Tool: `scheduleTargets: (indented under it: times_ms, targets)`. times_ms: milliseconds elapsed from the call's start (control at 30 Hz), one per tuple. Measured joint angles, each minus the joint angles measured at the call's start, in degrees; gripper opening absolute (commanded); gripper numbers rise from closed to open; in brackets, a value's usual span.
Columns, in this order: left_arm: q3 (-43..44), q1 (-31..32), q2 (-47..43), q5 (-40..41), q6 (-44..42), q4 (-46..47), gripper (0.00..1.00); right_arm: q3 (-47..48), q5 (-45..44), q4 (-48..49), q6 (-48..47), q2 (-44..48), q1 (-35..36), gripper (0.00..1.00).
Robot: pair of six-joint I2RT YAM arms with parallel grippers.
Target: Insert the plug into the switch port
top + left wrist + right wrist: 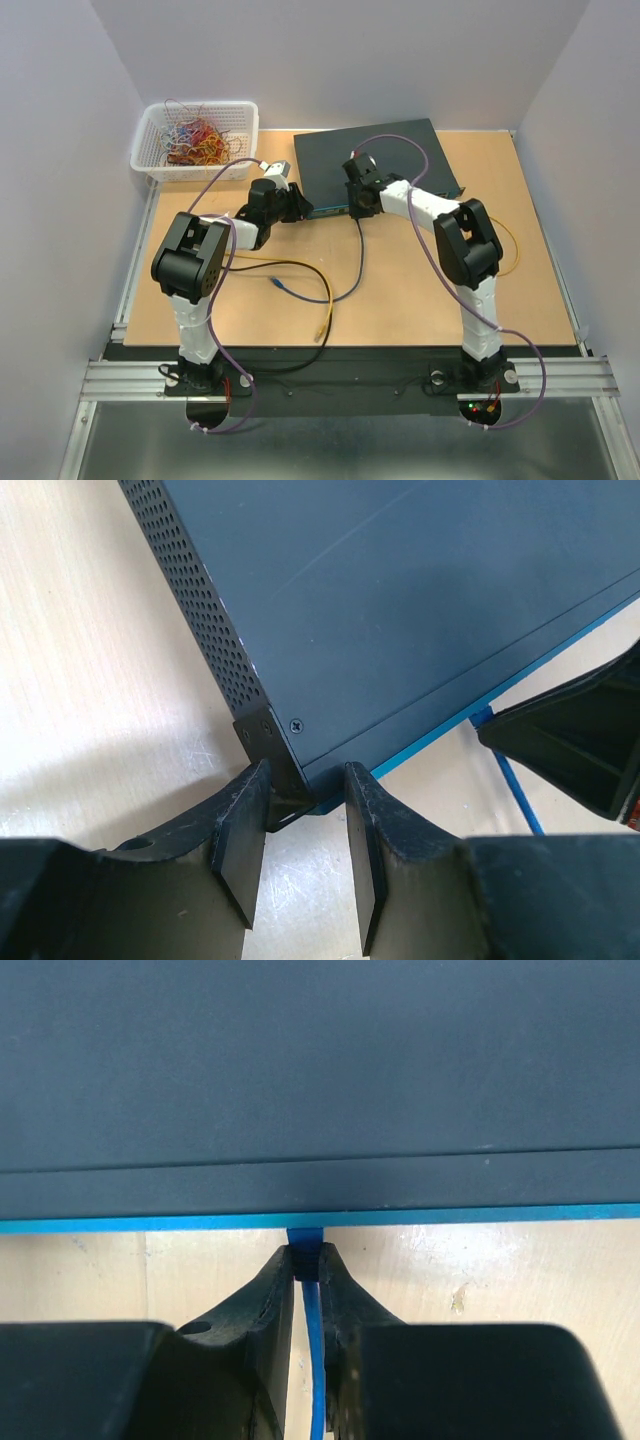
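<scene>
Check that the left gripper (305, 785) clamps the switch (420, 610) at its corner. One of its fingers (240, 840) presses the bracket (262, 735) on the perforated side wall, and the other presses the blue-edged front, so the corner sits between the tips. Below the tips, bare table (100, 680) shows through the gap between the two fingers. Check that the right gripper (306, 1260) is closed on the plug (305, 1240). The blue plug sits pinched between the fingertips and projects just beyond them, touching the blue lower edge of the switch front. The cable (313, 1360) runs back from the plug along the narrow slot between the fingers, toward the wrist. You cannot tell whether the plug is seated, because the port is hidden from every view. Beyond the fingertips, the dark top panel of the switch fills the right wrist view. In the left wrist view, the right gripper appears to the right of the left fingers, near the same front edge but apart from them. From above, both grippers meet the near edge of the switch side by side. The basket (195, 140) stands well apart, beyond and to the left of the left fingers.
</scene>
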State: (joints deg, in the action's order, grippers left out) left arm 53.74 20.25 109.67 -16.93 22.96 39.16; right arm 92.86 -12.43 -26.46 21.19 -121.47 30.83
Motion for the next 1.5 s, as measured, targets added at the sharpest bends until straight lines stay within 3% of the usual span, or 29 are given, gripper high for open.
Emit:
scheduleTargets:
  times_ms: [1067,1133,1367,1500]
  targets:
    - [1.29,-0.02,0.2,0.02,-2.38,-1.38,0.44,14.14,-0.52,-12.07,-6.47,-7.58,0.37,0.0]
    - [1.55,-0.02,0.22,-0.09,-2.69,-1.84,0.44,13.05,-0.37,-10.56,-7.45,-7.3,0.37,0.01]
    - [1.81,-0.02,0.22,-0.42,-3.04,-2.4,0.44,-3.91,0.24,8.28,-10.03,0.59,0.37,0.01]
    - [1.88,-0.02,0.22,-0.42,-3.04,-2.56,0.44,-7.39,0.24,12.9,-10.58,1.86,0.39,0.0]
